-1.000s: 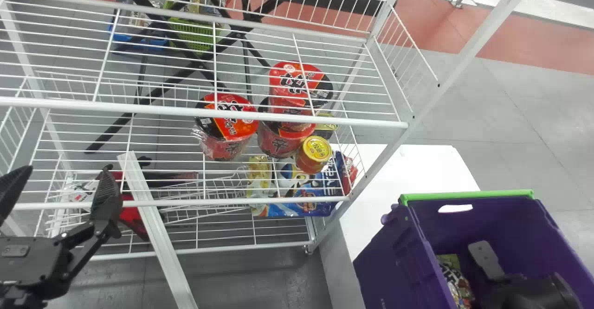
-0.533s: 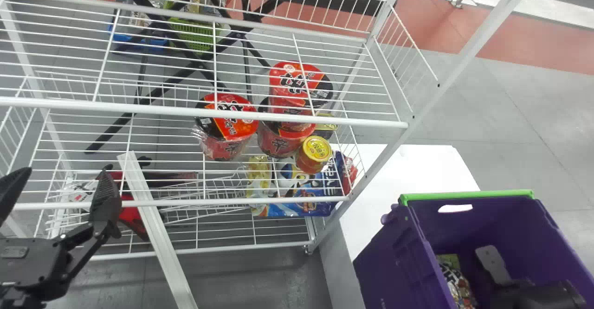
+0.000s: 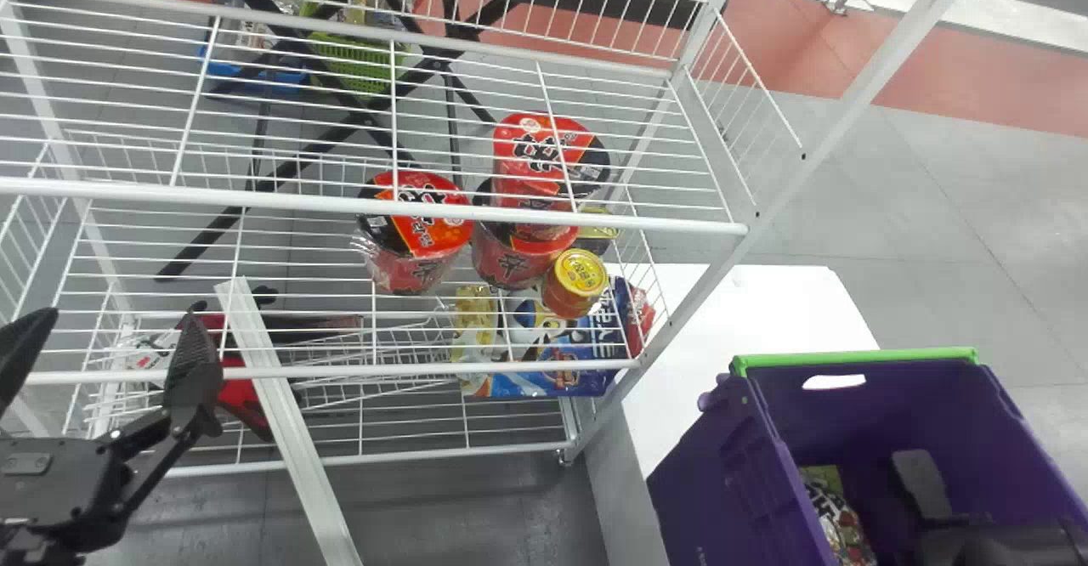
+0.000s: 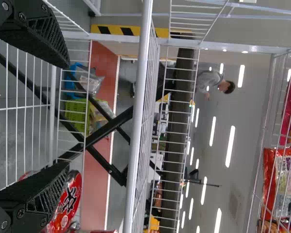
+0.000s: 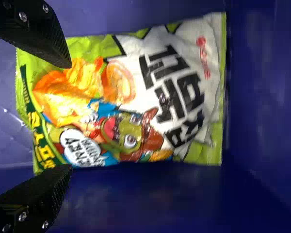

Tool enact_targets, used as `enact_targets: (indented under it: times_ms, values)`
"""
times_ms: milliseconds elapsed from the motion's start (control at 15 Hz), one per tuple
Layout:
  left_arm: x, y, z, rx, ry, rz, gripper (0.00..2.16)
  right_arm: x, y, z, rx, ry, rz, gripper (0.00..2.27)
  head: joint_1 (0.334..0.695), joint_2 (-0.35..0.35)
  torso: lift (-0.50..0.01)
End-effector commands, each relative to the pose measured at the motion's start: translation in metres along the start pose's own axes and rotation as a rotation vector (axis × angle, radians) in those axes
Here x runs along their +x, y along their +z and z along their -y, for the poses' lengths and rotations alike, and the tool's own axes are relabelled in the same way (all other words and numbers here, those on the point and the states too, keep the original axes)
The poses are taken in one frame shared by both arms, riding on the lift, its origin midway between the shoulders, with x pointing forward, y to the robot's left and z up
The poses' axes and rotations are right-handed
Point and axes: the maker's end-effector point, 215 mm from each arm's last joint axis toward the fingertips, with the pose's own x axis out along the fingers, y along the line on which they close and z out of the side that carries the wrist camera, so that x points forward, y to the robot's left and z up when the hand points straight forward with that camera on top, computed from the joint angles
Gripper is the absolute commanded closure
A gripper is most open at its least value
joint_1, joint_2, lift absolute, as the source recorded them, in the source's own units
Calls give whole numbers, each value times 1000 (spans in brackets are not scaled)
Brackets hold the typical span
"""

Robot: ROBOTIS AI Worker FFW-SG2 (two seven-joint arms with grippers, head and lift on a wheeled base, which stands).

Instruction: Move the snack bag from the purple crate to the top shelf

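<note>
Near the glossy, seemingly crinkled snack bag (image 5: 136, 97), the right end effector (image 3: 922, 483) gapes wide, empty.

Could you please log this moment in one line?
right pincer: open over snack bag; snack bag: inside purple crate; left pincer: open near wire rack

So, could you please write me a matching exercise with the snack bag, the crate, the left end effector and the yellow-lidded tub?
Column one:
1. Snack bag
2. Crate
3. Left end effector
4. Yellow-lidded tub

Column two:
A. Open, in front of the white rack
B. Next to red cups
C. Lying inside something purple
D. Purple, with a green edge

Right pairs: 1-C, 2-D, 3-A, 4-B
</note>
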Motion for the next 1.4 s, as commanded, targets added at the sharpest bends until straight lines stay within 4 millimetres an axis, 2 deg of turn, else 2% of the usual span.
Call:
enact_targets:
  times_ms: [0, 133, 267, 533, 933, 1333]
  values:
    - [1, 3, -2, -7, 1, 11, 103, 2, -2, -1, 21, 5, 6, 80, 695, -350, -456]
    - [3, 0, -4, -9, 4, 7, 103, 7, -7, -1, 39, 10, 5, 80, 695, -350, -456]
    - [5, -3, -5, -7, 6, 3, 103, 11, -4, -5, 44, 24, 27, 80, 695, -350, -456]
    - [5, -4, -4, -9, 2, 2, 103, 9, 1, 0, 80, 61, 57, 83, 695, -350, -456]
    - [6, -2, -5, 1, -4, 4, 103, 11, 5, -18, 84, 119, 44, 83, 695, -350, -456]
    - [8, -4, -11, -14, -1, 6, 103, 15, -5, -23, 36, 137, -13, 80, 695, -350, -456]
